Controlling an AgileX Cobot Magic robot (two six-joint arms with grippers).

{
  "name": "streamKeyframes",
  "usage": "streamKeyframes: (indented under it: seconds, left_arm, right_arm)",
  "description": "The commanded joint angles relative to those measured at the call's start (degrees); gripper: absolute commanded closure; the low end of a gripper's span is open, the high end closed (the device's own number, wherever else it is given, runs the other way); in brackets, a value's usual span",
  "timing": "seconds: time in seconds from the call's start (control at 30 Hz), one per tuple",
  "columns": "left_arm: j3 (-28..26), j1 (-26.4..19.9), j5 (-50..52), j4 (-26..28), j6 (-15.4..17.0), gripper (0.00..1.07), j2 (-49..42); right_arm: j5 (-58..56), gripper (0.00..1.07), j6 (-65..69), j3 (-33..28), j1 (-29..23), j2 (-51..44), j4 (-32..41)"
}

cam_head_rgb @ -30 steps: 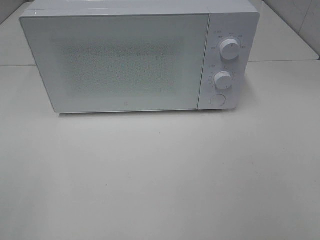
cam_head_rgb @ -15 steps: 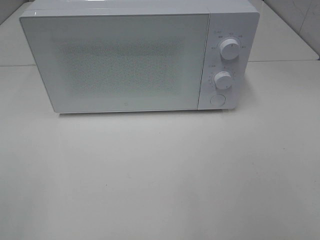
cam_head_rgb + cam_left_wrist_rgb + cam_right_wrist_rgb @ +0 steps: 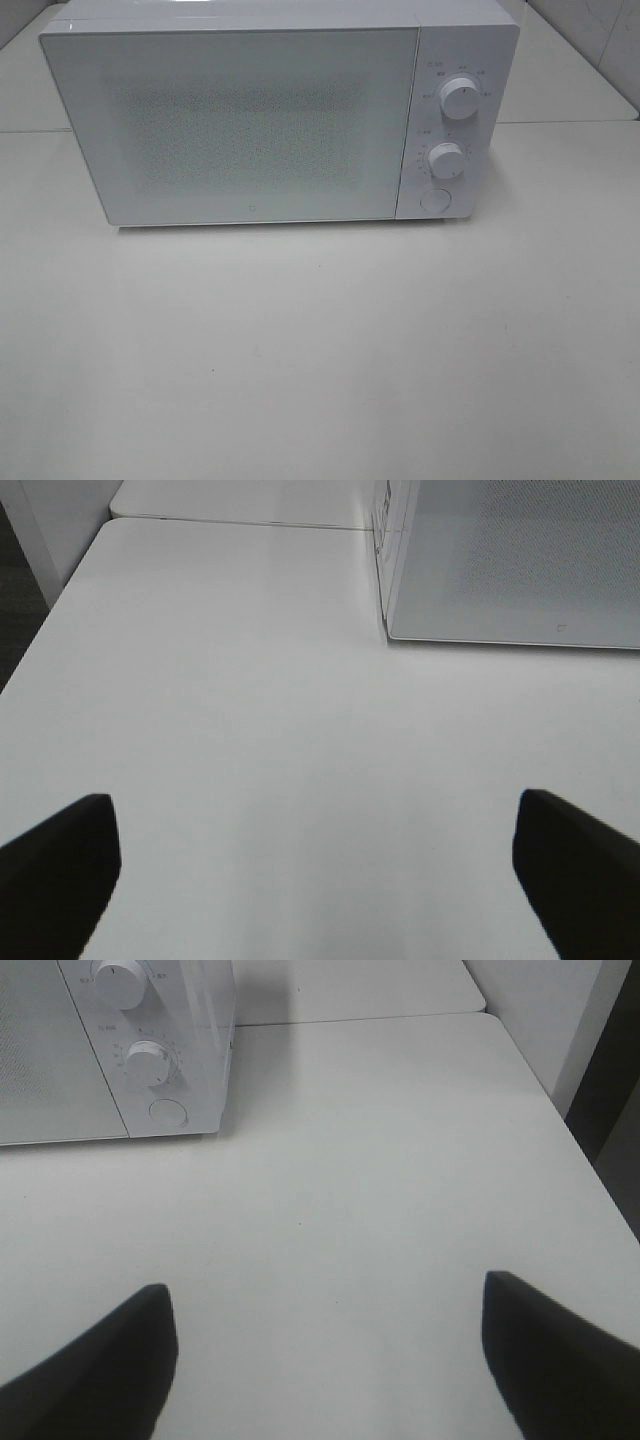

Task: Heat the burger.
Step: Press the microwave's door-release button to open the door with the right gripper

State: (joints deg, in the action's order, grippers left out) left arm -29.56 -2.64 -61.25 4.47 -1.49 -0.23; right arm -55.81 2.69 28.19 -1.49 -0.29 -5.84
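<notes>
**Closed oven, no burger in sight.** A white microwave (image 3: 250, 120) fills the upper half of the high view. Its long side runs left to right across the frame and its door (image 3: 240, 125) is shut. The pale table (image 3: 320, 360) takes up the lower half.

The burger appears in none of the three views: it is not on the visible table and not in either gripper. The door's speckled window shows nothing behind it, so whether the burger sits inside cannot be told.

A control strip at the upper right of the frame carries an upper knob (image 3: 459, 99), a lower knob (image 3: 446, 161) and, beneath them, a round button (image 3: 434, 199).

The count is one microwave, two knobs, one button, two grippers and no burger.

Neither arm reaches into the high view. In its own wrist view, the left gripper (image 3: 315, 825) hangs over the table with its jaws spread wide and nothing between them. It faces the door's edge on the side away from the controls. The right gripper (image 3: 325, 1300) also has its jaws apart and empty. It faces the microwave's control corner, with both knobs and the button ahead of it and well apart from its fingertips.

The right arm looks the nearer one to the controls, so a press of the button or a turn of a knob would likely fall to it. The left arm looks better placed for the door.
</notes>
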Motion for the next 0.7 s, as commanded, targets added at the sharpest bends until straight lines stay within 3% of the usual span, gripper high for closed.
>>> streamKeyframes:
  seconds: [0.03,0.7]
  left_arm:
    - [0.06,0.11,0.0,0.06,0.11,0.07,-0.74]
    - [0.06,0.11,0.0,0.06,0.11,0.07,-0.74]
  right_arm:
    - [0.8,0.31,-0.34,-0.17,0.29,-1.95,0.17]
    - [0.8,0.31,-0.34,-0.17,0.29,-1.95,0.11]
